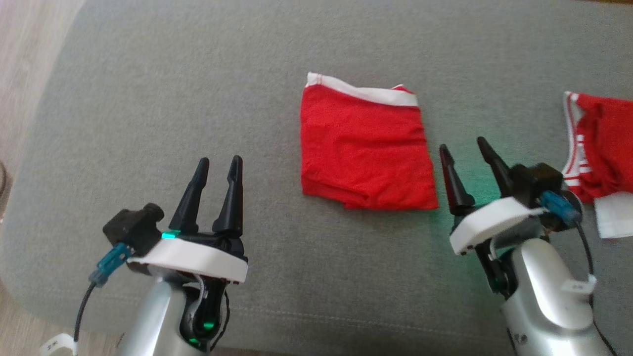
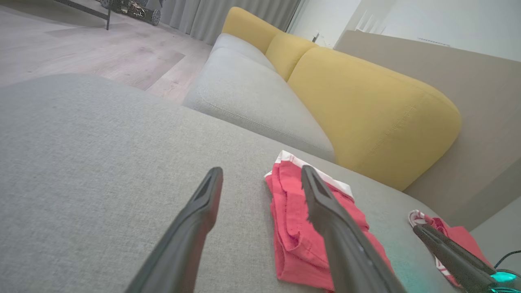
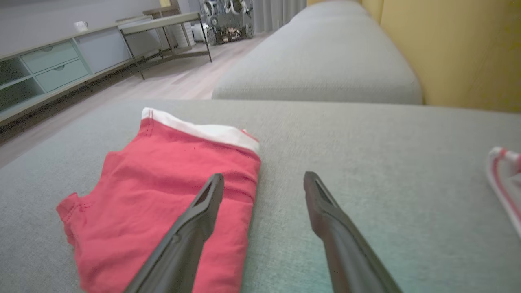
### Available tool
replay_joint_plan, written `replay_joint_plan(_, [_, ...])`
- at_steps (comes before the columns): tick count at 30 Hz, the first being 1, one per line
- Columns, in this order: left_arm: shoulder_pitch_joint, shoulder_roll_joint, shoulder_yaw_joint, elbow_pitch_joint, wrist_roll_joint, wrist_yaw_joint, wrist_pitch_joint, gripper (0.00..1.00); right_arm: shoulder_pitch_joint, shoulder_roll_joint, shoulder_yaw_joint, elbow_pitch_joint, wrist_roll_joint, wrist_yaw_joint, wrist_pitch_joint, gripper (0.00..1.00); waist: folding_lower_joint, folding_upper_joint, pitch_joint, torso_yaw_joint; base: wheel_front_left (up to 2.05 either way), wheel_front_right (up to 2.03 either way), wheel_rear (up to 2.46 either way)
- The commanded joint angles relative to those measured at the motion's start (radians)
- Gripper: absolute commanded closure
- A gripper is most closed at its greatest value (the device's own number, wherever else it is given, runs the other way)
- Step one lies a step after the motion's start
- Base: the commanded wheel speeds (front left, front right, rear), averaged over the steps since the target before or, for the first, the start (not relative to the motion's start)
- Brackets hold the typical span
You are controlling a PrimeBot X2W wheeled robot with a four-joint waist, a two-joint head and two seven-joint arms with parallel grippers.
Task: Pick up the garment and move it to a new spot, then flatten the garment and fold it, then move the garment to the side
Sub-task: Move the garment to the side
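**Fold looks done, side move pending**

Head view: folded red shorts mid-seat on grey sofa; left gripper and right gripper spread, empty.
Left wrist view: another red garment far right.
Right wrist view: pinch all layers at the right edge, lift low.
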Motion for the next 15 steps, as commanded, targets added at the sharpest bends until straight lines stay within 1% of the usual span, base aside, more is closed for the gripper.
replay_joint_plan(1, [-0.040,0.008,0.024,-0.033,-0.004,-0.005,-0.012,0.00,-0.044,-0.005,0.039,0.009,0.023,-0.001,0.013,0.00,0.0000,0.0000,0.031,0.030,0.00,0.00,0.00])
replay_joint_plan(6, [-0.056,0.008,0.019,-0.034,-0.012,-0.005,-0.012,0.00,-0.105,-0.009,0.068,0.103,0.069,-0.001,0.043,0.00,0.0000,0.0000,0.052,0.056,0.00,0.00,0.00])
replay_joint_plan(14, [-0.079,0.008,0.017,-0.043,-0.023,0.000,-0.012,0.00,-0.190,-0.014,0.088,0.259,0.091,-0.001,0.054,0.00,0.0000,0.0000,0.079,0.091,0.00,0.00,0.00])
replay_joint_plan(15, [-0.080,0.008,0.017,-0.043,-0.023,0.000,-0.012,0.00,-0.196,-0.014,0.093,0.276,0.094,-0.001,0.059,0.03,0.0000,0.0000,0.080,0.093,0.00,0.00,0.00])
